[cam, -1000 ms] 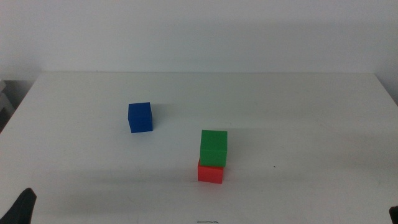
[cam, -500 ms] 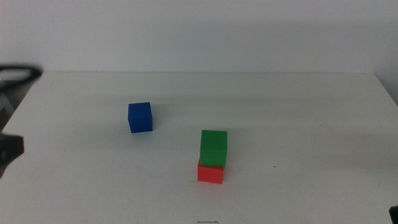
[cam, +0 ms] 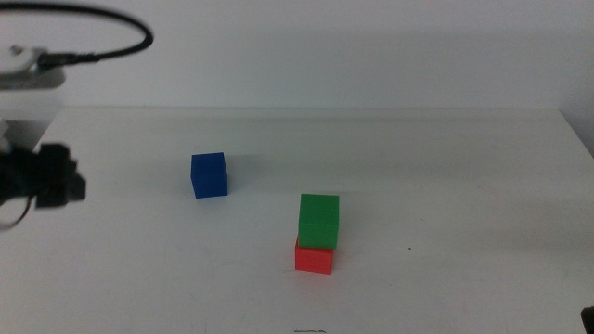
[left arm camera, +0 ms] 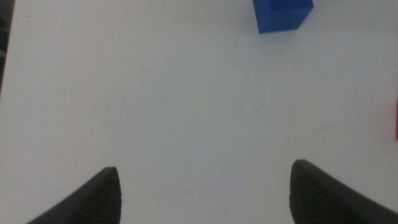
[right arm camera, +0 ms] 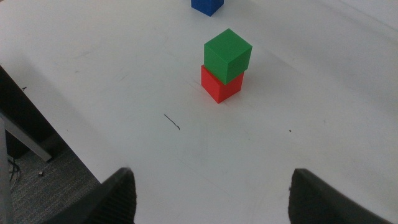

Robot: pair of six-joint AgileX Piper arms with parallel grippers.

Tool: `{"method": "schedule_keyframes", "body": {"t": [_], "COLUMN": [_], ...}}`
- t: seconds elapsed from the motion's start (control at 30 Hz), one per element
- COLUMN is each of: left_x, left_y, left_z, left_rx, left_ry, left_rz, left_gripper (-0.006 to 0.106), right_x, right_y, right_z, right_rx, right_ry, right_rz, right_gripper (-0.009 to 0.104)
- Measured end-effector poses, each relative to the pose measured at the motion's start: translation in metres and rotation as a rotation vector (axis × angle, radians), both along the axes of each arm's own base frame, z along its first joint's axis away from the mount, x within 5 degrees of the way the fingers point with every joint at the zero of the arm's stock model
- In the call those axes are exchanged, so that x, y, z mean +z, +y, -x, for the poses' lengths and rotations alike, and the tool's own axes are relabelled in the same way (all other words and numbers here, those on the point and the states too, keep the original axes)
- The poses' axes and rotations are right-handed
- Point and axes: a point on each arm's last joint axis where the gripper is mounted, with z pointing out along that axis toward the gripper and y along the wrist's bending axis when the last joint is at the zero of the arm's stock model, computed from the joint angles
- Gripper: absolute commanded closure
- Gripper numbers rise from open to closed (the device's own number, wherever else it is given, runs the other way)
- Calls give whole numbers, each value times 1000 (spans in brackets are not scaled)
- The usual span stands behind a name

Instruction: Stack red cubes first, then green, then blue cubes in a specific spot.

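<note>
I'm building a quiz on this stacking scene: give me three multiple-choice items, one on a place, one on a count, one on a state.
1. Where is the green cube?
A. on the red cube
B. on the blue cube
C. alone on the table

2. How many cubes are stacked?
A. none
B. two
C. three

3. How are the left gripper's jaws?
A. shut on the blue cube
B. shut on nothing
C. open

Answers:
1 A: the green cube sits on the red cube.
2 B: the blue cube stands apart on the table.
3 C: the left gripper, at the table's left side, shows a wide empty gap; the right gripper waits open near the front edge.
</note>
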Motion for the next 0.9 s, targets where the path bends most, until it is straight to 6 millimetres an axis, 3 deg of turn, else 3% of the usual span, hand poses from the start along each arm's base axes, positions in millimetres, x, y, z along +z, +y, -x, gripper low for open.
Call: {"method": "schedule_keyframes", "body": {"t": [0.2,0.47,0.7,0.9], "left_x": [-2,-17,-46,-78], "left_y": [-7,-38,-74,-101], "left_z": [-56,-139,-204,-237], "left_rx": [14,25,-18,-17], "left_ry": [90,165,252,298], "left_rz": [31,55,25,20], "left_gripper": [9,9,9,9], "right_x": [0,0,0,0], "right_y": [0,0,0,0], "right_z": [0,0,0,0], "right_rx": [0,0,0,0], "right_ry": [0,0,0,0], "right_rz": [0,0,0,0], "right_gripper": [32,32,32,32]}}
